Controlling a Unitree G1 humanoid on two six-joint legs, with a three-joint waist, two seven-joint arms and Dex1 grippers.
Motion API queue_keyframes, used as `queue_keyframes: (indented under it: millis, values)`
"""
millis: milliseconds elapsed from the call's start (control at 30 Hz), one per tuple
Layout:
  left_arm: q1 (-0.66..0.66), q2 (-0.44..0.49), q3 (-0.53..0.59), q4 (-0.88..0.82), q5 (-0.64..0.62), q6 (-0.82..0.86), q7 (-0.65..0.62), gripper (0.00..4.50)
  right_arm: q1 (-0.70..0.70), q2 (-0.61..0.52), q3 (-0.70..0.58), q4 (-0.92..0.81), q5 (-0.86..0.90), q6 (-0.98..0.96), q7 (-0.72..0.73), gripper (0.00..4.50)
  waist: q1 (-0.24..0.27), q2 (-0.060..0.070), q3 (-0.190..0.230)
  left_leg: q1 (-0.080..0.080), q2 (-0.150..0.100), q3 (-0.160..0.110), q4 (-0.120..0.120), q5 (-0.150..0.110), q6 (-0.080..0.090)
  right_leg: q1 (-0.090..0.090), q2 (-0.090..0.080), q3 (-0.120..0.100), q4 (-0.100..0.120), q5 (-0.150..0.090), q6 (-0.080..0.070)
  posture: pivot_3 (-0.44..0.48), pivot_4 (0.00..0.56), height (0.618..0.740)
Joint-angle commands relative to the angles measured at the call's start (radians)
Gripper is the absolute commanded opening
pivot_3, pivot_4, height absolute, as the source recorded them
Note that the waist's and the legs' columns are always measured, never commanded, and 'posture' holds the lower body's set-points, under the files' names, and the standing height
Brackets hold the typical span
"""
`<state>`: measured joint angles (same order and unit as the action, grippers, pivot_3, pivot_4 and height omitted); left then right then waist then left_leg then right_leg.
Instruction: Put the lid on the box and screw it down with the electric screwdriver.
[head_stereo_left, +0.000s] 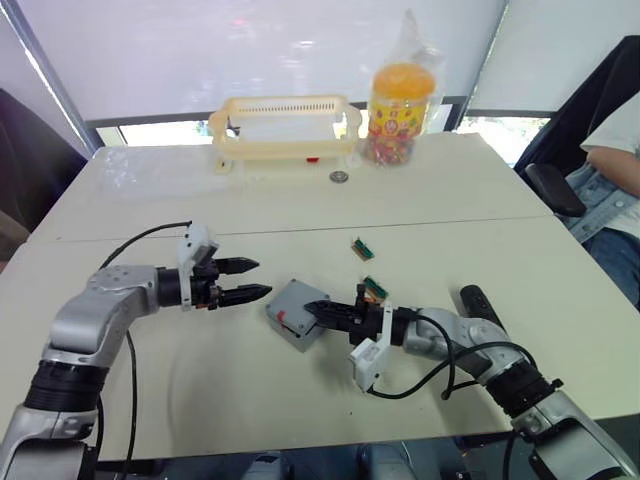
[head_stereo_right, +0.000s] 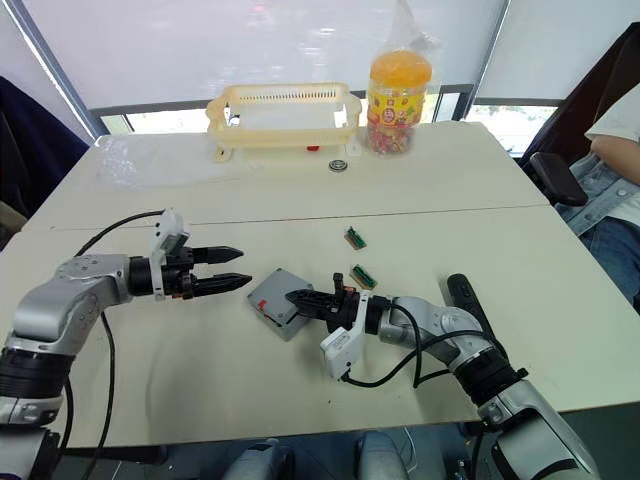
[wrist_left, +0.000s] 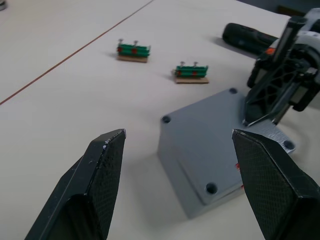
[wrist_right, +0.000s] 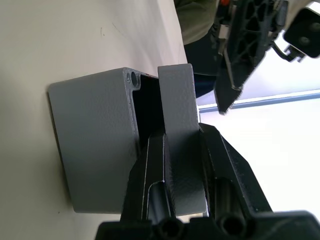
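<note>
1. Right wrist view: right gripper (wrist_right: 182, 150) clamps the lid (wrist_right: 177, 100) edge-on against the box (wrist_right: 95, 140), frame centre; box interior dark.
2. Left gripper (head_stereo_left: 240, 280) part open, empty, centre-left.
3. Two green connectors (wrist_left: 133, 50), one jar (head_stereo_left: 400, 100), one basket (head_stereo_left: 285, 125).
4. Electric screwdriver (head_stereo_left: 480, 303) partly hidden behind right arm.

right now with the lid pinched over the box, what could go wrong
1. The right pincer holds the lid tilted against the box, one edge lifted; let go now, it may seat crooked or slide off.
2. The left pincer is open and apart from the box, so a push from the right could shift the box across the table.
3. The electric screwdriver lies beside the right arm and could be knocked.
</note>
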<state>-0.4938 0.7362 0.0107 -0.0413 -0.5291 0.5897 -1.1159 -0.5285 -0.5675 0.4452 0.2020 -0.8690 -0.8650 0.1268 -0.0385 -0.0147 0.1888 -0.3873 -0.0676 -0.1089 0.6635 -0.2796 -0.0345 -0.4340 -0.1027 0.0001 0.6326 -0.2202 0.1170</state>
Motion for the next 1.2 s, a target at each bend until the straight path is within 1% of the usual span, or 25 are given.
queue_keyframes:
  millis: [33, 133, 300, 533, 600, 667, 733, 767, 833, 1200]
  values:
    - [-0.044, -0.015, -0.033, -0.013, 0.018, -0.026, -0.021, 3.46, 0.005, -0.006, 0.016, -0.008, -0.002, -0.009, 0.0, 0.19, -0.001, 0.0, 0.0, 0.0, 0.0, 0.0, 0.0, 0.0, 0.0, 0.0, 0.0, 0.0, 0.0, 0.0, 0.0, 0.0, 0.15, 0.74]
    - [-0.068, -0.043, -0.073, 0.012, 0.047, -0.051, -0.031, 3.46, 0.004, -0.003, 0.018, -0.007, -0.006, -0.004, -0.003, 0.19, -0.002, 0.0, 0.0, 0.001, 0.0, 0.0, 0.0, 0.0, 0.0, 0.001, 0.0, 0.0, 0.0, 0.0, 0.0, 0.0, 0.15, 0.74]
    - [-0.074, -0.057, -0.127, 0.062, 0.117, -0.124, -0.058, 3.46, 0.006, -0.001, 0.018, -0.013, -0.01, 0.003, -0.01, 0.19, -0.003, 0.0, 0.0, 0.001, 0.0, 0.0, 0.0, 0.0, 0.0, 0.001, 0.0, 0.0, 0.0, 0.0, 0.0, 0.0, 0.15, 0.74]
    - [-0.066, -0.081, -0.16, 0.11, 0.177, -0.193, -0.064, 3.46, 0.017, -0.008, 0.016, -0.034, -0.009, 0.002, -0.01, 0.19, -0.003, 0.0, 0.0, 0.001, 0.0, 0.0, 0.0, 0.0, 0.0, 0.001, 0.0, 0.0, 0.0, 0.0, 0.0, 0.0, 0.15, 0.74]
    - [-0.057, -0.085, -0.166, 0.119, 0.19, -0.205, -0.067, 3.52, 0.023, -0.01, 0.013, -0.051, -0.002, -0.001, -0.009, 1.22, -0.003, 0.0, 0.0, 0.001, 0.0, 0.0, 0.0, 0.0, 0.0, 0.001, 0.0, 0.0, 0.0, 0.0, 0.0, 0.0, 0.15, 0.74]
    - [-0.048, -0.092, -0.168, 0.121, 0.194, -0.207, -0.066, 3.52, 0.03, -0.011, 0.009, -0.068, 0.006, -0.003, -0.007, 2.04, -0.002, 0.0, 0.0, 0.001, 0.0, 0.0, 0.0, 0.0, 0.001, 0.001, 0.0, 0.0, 0.0, 0.0, 0.0, 0.0, 0.15, 0.74]
    - [-0.041, -0.099, -0.171, 0.126, 0.2, -0.214, -0.067, 3.52, 0.034, -0.014, 0.004, -0.087, 0.008, -0.004, -0.005, 3.26, -0.003, 0.0, 0.0, 0.005, 0.0, 0.0, 0.0, 0.0, 0.001, 0.005, 0.0, 0.0, -0.001, 0.0, 0.0, 0.0, 0.15, 0.74]
    - [-0.038, -0.101, -0.173, 0.131, 0.205, -0.219, -0.068, 3.52, 0.035, -0.016, 0.001, -0.097, 0.009, -0.003, -0.001, 3.77, -0.003, 0.0, 0.0, 0.007, 0.0, 0.0, -0.001, -0.001, 0.001, 0.007, 0.0, 0.0, -0.001, 0.0, 0.0, 0.0, 0.15, 0.74]
    - [-0.032, -0.108, -0.177, 0.147, 0.217, -0.233, -0.068, 3.52, 0.038, -0.02, -0.004, -0.115, 0.018, -0.002, 0.011, 4.45, -0.002, 0.0, 0.0, 0.012, 0.0, 0.0, -0.002, -0.001, 0.002, 0.012, 0.0, 0.0, -0.002, 0.0, 0.0, 0.0, 0.15, 0.74]
    - [-0.022, -0.136, -0.2, 0.226, 0.256, -0.282, -0.053, 3.52, 0.082, -0.081, -0.037, -0.187, 0.082, -0.01, 0.074, 4.45, 0.002, 0.001, -0.001, 0.014, 0.001, 0.001, -0.002, -0.001, 0.002, 0.014, 0.0, 0.0, -0.002, 0.0, 0.0, 0.0, 0.15, 0.74]
